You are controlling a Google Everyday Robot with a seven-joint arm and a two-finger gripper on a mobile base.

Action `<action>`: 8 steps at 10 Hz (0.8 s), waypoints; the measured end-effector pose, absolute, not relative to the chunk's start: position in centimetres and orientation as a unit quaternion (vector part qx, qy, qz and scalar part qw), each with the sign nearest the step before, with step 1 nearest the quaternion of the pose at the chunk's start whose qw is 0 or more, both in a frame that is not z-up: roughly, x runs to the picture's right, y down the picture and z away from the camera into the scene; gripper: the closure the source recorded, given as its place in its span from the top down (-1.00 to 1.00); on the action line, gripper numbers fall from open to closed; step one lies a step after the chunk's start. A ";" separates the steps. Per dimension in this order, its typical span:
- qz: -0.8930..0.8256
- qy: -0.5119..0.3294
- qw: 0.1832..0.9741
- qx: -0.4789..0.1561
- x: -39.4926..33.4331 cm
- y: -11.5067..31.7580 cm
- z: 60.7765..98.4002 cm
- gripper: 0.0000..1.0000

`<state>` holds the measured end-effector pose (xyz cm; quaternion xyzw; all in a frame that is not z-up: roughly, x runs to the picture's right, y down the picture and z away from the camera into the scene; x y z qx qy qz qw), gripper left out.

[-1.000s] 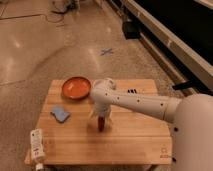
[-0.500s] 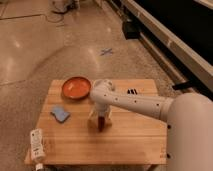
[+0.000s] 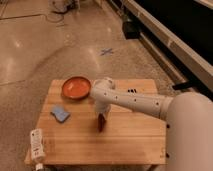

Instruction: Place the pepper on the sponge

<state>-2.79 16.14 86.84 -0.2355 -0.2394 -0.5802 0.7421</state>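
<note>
The dark red pepper (image 3: 101,121) lies on the middle of the wooden table (image 3: 125,145), not yet held. My gripper (image 3: 102,114) points down from the white arm and is closing on the pepper. The light blue sponge (image 3: 60,113) lies flat on the table's left side, well to the left of the pepper and apart from it.
An orange bowl (image 3: 76,87) sits at the table's back left, just left of my wrist. A white bottle (image 3: 36,145) lies along the front left edge. My white arm (image 3: 145,104) crosses the table's right half. Polished floor surrounds the table.
The gripper has come down slightly and is closing on the pepper. Nothing else on the table has moved.
</note>
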 end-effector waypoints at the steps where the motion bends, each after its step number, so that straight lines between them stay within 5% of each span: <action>1: -0.583 -0.239 0.740 -0.234 -2.7 16.1 86.5 -0.59; 3: -0.596 -0.239 0.735 -0.218 -2.8 15.8 84.7 -0.97; 8: -0.609 -0.265 0.725 -0.184 -4.0 15.6 80.7 -1.00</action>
